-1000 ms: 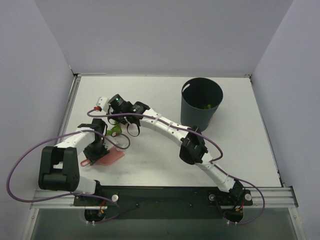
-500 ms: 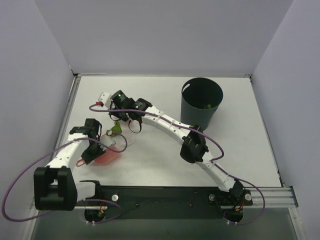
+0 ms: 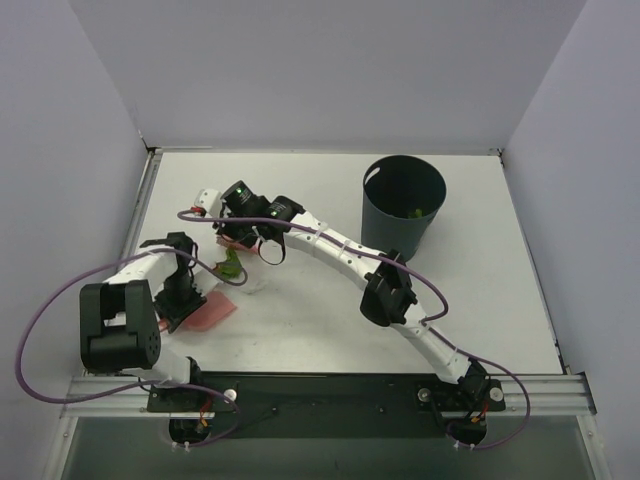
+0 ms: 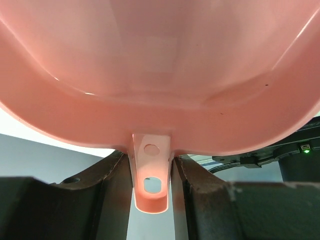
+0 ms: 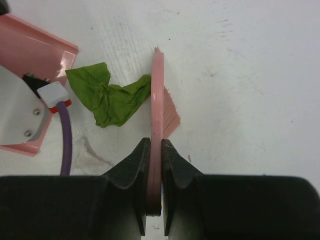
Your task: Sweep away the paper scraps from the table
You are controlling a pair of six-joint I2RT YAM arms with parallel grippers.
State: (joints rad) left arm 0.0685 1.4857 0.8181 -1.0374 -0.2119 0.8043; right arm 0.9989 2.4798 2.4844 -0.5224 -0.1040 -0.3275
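Note:
A crumpled green paper scrap [image 5: 111, 98] lies on the white table [image 5: 240, 75] against the left side of the pink brush [image 5: 157, 105]. My right gripper [image 5: 155, 150] is shut on the brush. The scrap also shows in the top view [image 3: 231, 266], between the brush head and the pink dustpan [image 3: 208, 310]. My left gripper [image 4: 152, 175] is shut on the dustpan's handle tab [image 4: 151, 170]; the dustpan [image 4: 160, 70] fills the left wrist view. A dustpan corner [image 5: 35, 55] shows left of the scrap. More green bits [image 3: 413, 212] lie inside the bin.
A dark round bin [image 3: 403, 204] stands at the back right of the table. The right arm [image 3: 340, 255] stretches across the middle. A purple cable [image 5: 66, 135] of the left arm runs close to the scrap. Grey walls enclose the table on three sides.
The left arm has shifted the dustpan slightly left. The right gripper with the brush has moved slightly, and the green scrap sits closer to the dustpan.

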